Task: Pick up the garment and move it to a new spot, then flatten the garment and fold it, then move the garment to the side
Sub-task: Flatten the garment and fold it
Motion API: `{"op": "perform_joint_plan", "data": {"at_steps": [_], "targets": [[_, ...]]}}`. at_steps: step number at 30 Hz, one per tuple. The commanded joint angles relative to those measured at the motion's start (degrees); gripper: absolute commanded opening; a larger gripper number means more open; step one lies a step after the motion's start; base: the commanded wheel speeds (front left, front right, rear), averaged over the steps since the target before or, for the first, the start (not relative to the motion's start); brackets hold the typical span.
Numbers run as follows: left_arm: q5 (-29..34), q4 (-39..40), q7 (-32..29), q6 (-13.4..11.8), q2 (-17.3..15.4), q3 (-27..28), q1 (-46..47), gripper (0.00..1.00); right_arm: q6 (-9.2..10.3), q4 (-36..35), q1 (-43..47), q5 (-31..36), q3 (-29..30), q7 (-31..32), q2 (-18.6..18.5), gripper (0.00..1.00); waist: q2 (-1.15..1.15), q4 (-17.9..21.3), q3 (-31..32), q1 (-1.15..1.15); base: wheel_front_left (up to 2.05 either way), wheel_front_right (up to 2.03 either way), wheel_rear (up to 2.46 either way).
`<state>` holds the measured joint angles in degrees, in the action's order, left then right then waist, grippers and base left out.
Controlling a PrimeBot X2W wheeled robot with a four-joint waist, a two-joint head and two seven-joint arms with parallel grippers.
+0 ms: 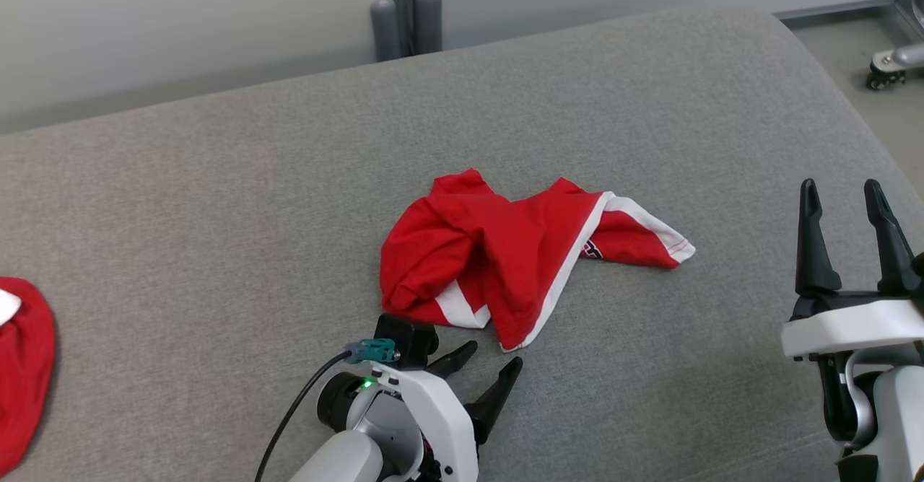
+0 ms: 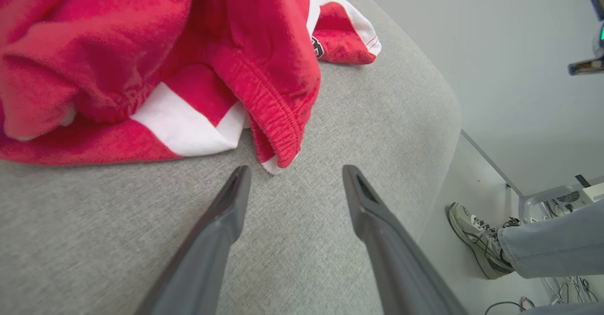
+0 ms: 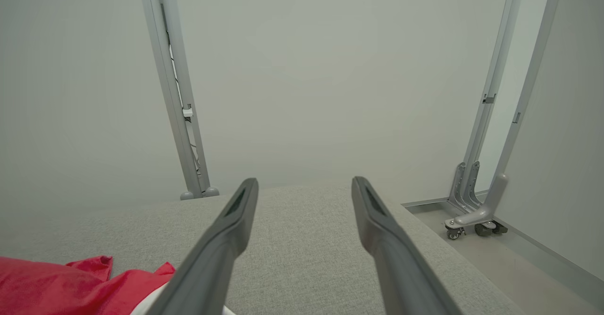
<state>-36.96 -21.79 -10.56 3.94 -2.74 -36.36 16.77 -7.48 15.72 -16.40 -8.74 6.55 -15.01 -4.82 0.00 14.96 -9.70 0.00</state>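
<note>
Red shorts (image 1: 505,251) lie crumpled at the centre of the grey pad (image 1: 216,215). The left gripper (image 1: 494,353), spread and empty, sits at their 6 o'clock; the right gripper (image 1: 839,186), also spread, at 3 o'clock.

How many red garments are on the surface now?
2. One crumpled garment lies midway on the grey surface; a second garment sits at the head view's left edge, cut off, so more may be hidden.

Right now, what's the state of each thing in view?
garment: crumpled in a heap, unfolded, lying on the grey surface
left tool: open, empty, tips just short of the garment's near edge
right tool: open, empty, well right of the garment
second red cloth: bunched at the head view's left edge, partly cut off
</note>
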Motion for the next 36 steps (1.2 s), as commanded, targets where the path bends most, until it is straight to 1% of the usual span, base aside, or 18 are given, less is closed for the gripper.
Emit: {"op": "perform_joint_plan", "data": {"at_steps": [1, 6, 15, 17, 18, 19, 21, 22, 23, 30, 34, 36], "targets": [[-0.27, -0.23, 0.21, -0.11, -0.28, -0.02, 0.98, 1.00, -0.03, -0.30, -0.73, -0.40, -0.02, -0.24, -0.08, 1.00, 0.00, 0.78, -0.83, 0.00, 0.00, 0.00, 0.00], [-2.38, -3.44, 1.32, 0.36, -0.28, -2.14, 3.67, 1.00, -0.02, -0.60, -1.43, -0.43, -0.31, -0.24, 0.18, 1.00, 0.00, 1.63, -1.90, 0.00, 0.00, 0.00, 0.00], [-4.92, -8.10, 4.02, -0.46, -0.26, -5.78, 7.64, 1.00, -0.03, -0.63, -1.73, -0.52, -0.51, -0.25, 0.72, 1.00, 0.00, 1.91, -2.73, 0.00, 0.00, 0.00, 0.00], [-6.43, -8.31, 4.49, -0.10, -0.24, -6.70, 8.08, 1.00, -0.03, -0.62, -1.75, -0.48, -0.53, -0.25, 0.81, 1.00, 0.00, 1.81, -2.84, 0.00, 0.00, 0.00, 0.00], [-7.16, -8.41, 4.69, 0.01, -0.26, -7.16, 8.45, 0.98, -0.03, -0.56, -1.77, -0.48, -0.54, -0.25, 0.84, 1.00, 0.00, 1.73, -2.86, 0.00, 0.00, 0.00, 0.00], [-7.74, -8.53, 5.04, -0.01, -0.28, -7.56, 8.86, 0.86, -0.03, -0.47, -1.80, -0.46, -0.60, -0.25, 0.87, 1.00, 0.00, 1.65, -2.89, 0.00, 0.00, 0.00, 0.00], [-8.54, -8.91, 5.56, -0.14, -0.27, -8.40, 9.29, 0.43, -0.03, -0.28, -1.85, -0.42, -0.70, -0.25, 0.94, 1.00, 0.00, 1.51, -2.87, 0.00, 0.00, 0.00, 0.00], [-9.07, -9.15, 5.82, -0.11, -0.25, -8.91, 9.44, 0.26, -0.03, -0.18, -1.89, -0.44, -0.74, -0.25, 0.95, 1.00, 0.00, 1.44, -2.84, 0.00, 0.00, 0.00, 0.00], [-9.45, -9.28, 6.16, -0.05, -0.27, -9.30, 9.68, 0.00, -0.03, -0.10, -1.92, -0.46, -0.77, -0.25, 0.96, 1.00, 0.00, 1.36, -2.79, 0.00, 0.00, 0.00, 0.00], [-11.66, -10.72, 8.70, -0.14, -0.28, -11.94, 11.22, 0.00, -0.03, 0.33, -1.24, -0.04, -0.50, -0.25, 0.89, 1.00, 0.00, -0.04, -1.59, 0.00, 0.00, 0.00, 0.00], [-12.14, -9.80, 9.38, -0.26, -0.30, -12.45, 10.98, 0.00, -0.03, 0.55, -0.67, 0.13, -0.13, -0.25, 0.60, 1.00, 0.00, -1.84, -0.30, 0.00, 0.00, 0.00, 0.00], [-12.22, -8.70, 9.46, -0.91, -1.13, -12.11, 10.33, 0.00, -0.03, 0.80, -0.33, 0.17, -0.12, -0.25, 0.46, 1.00, 0.00, -3.01, 0.45, 0.00, 0.00, 0.00, 0.00]]}}
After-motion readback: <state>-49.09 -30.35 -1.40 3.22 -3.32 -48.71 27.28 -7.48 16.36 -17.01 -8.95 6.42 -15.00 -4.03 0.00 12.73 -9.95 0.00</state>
